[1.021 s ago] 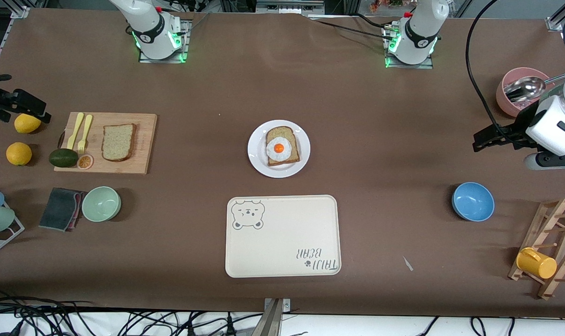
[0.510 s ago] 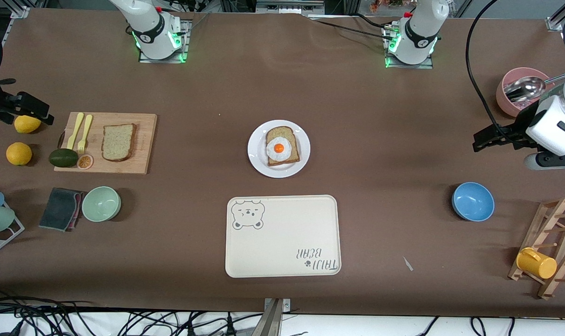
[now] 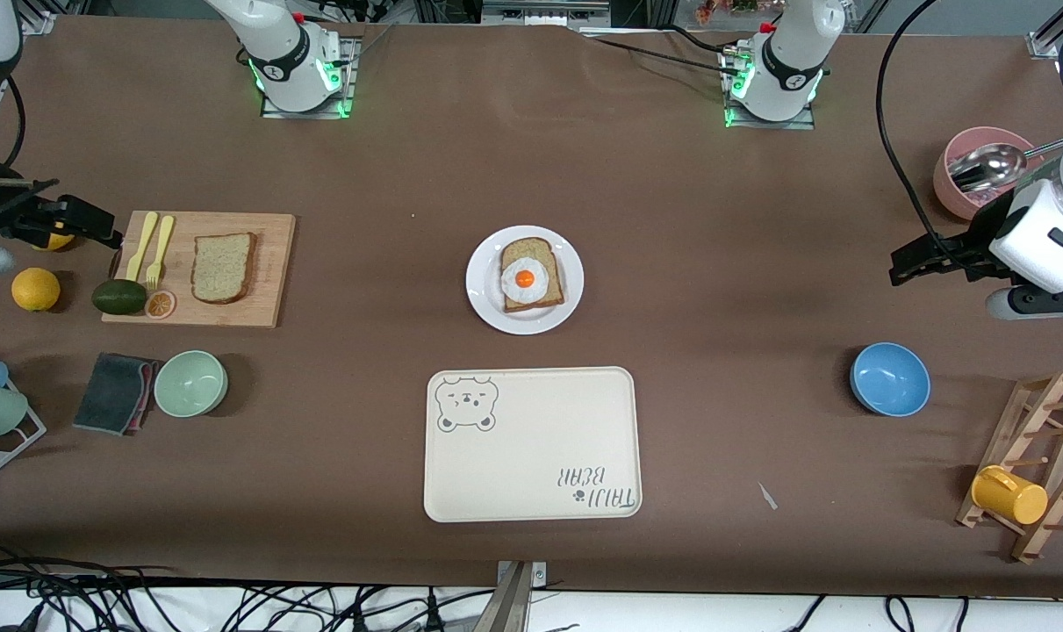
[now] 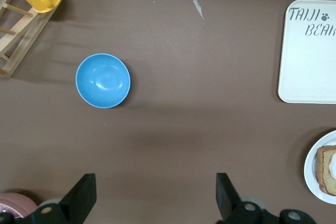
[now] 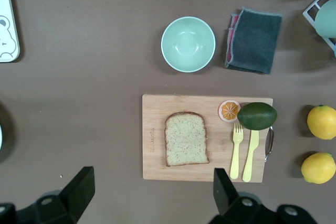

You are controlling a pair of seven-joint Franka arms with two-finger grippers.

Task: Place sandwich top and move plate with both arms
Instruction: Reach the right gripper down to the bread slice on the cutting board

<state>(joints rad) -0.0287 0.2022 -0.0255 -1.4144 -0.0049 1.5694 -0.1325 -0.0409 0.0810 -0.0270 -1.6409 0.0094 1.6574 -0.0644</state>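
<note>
The sandwich top (image 3: 223, 267), a flat, speckled light brown slice with a darker crust and one rounded edge, is lying on a rectangular wooden cutting board (image 3: 263, 263) toward the right arm's end of the bench (image 3: 715, 263). Nearest to the front camera, a cream rectangular tray (image 3: 531, 443) with rounded corners and a bear print is sitting at the middle of the bench. A smooth blue bowl (image 3: 889, 378) and a pale green bowl (image 3: 190, 383) are standing a little farther back, one toward each end. Farther still, the round white plate (image 3: 487, 290) is carrying a similar slice with a glossy fried egg (image 3: 524, 278) on it. On the board, beside the sandwich top, are lying two yellow plastic utensils (image 3: 152, 246), a dark avocado (image 3: 119, 297) and an orange slice (image 3: 160, 304). The right end effector (image 3: 101, 230) is hovering just beside the board's outer end, its fingers standing wide and holding nothing. The left end effector (image 3: 913, 262) is hanging over bare brown bench at its own end, fingers wide as well, empty.
</note>
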